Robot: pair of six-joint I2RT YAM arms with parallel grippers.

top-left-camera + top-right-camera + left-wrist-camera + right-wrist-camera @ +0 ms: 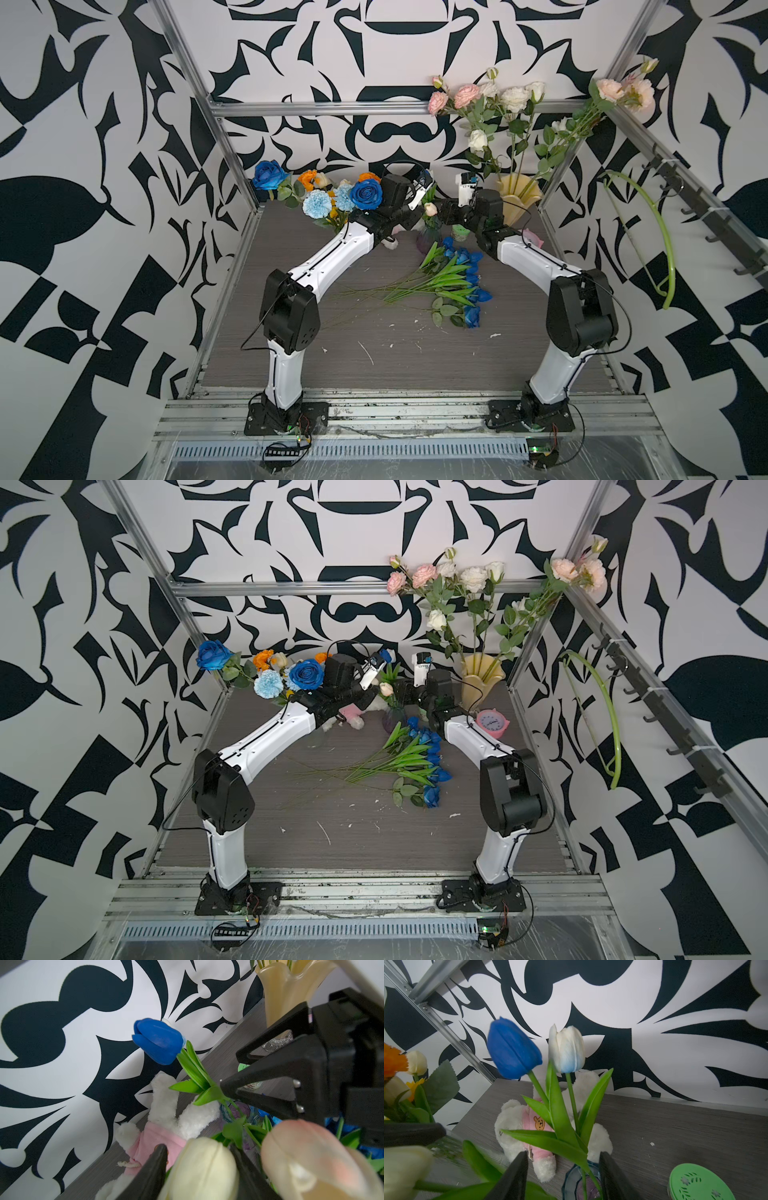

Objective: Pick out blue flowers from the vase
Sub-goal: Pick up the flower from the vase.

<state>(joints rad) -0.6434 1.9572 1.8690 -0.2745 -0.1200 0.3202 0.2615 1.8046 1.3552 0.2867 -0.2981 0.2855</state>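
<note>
Now my right jaws gape low round the blue tulip [512, 1049] stem for a clean pull; left jaws, I cannot tell.

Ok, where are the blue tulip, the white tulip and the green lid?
Blue tulip [512, 1051]: right wrist view, bloom.
White tulip [566, 1049]: right wrist view, bloom.
Green lid [695, 1182]: right wrist view, top face.
</note>
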